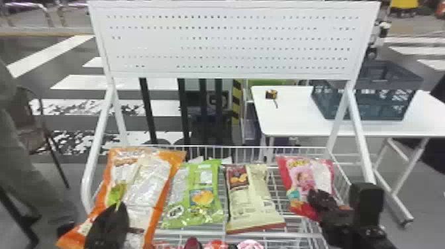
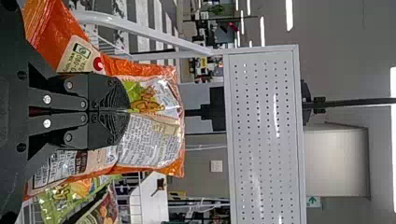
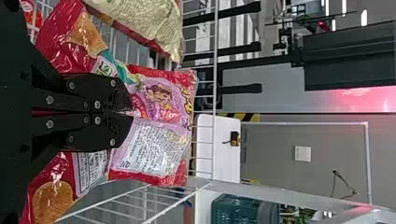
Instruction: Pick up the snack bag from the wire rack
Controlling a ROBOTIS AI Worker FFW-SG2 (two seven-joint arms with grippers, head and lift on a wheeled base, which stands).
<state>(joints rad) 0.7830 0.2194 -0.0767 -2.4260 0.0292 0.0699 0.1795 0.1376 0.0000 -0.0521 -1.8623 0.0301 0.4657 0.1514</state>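
Note:
At the left end of the wire rack (image 1: 246, 235), my left gripper (image 1: 116, 207) is over the big orange snack bag (image 1: 150, 178). In the left wrist view the gripper (image 2: 127, 111) is shut on the orange bag (image 2: 149, 144), a crease running out from its fingertips. At the rack's right end my right gripper (image 1: 313, 195) is at the front of the pink and red snack bag (image 1: 326, 175). The right wrist view has this gripper (image 3: 131, 113) shut on a pinched fold of the pink bag (image 3: 152, 149).
Between them lie a green bag (image 1: 198, 195) and a cream bag (image 1: 248, 198). Round-topped items (image 1: 215, 245) stand at the near edge. A white pegboard (image 1: 231, 39) rises behind the rack. Back right, a white table (image 1: 291, 116) holds a dark crate (image 1: 367, 102).

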